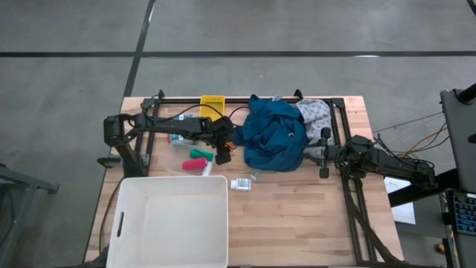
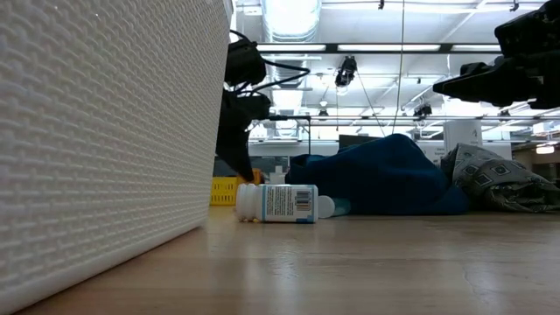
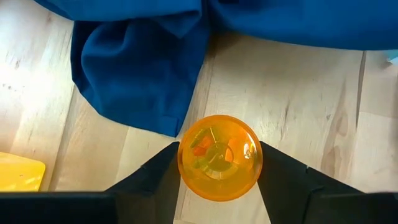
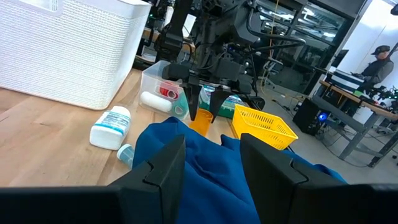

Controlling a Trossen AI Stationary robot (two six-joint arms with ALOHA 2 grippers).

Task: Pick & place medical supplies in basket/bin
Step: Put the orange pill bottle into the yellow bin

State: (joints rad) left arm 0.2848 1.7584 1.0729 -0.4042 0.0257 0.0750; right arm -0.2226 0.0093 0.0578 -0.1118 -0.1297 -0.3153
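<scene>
My left gripper stands at the near left edge of the large blue garment, shut on a small orange bottle. My right gripper is open and hovers over the garment's right side, touching nothing. The grey speckled cloth lies at the garment's far right, partly under it. A white bottle with a blue label lies on its side on the table. Red and green bottles lie in a clear tray. The white tub stands at the near left. My left gripper pinches the orange bottle by its round side wall, one finger on each side. The fingers come from above, pointing down, and the bottle stands upright between them. Whether its base is on the table or lifted, the blue garment hides.
A small yellow basket sits at the far edge. The clear tray lies between my left gripper and the tub. A small teal bottle lies by the white bottle. Bare wood spreads over the near right of the table.
</scene>
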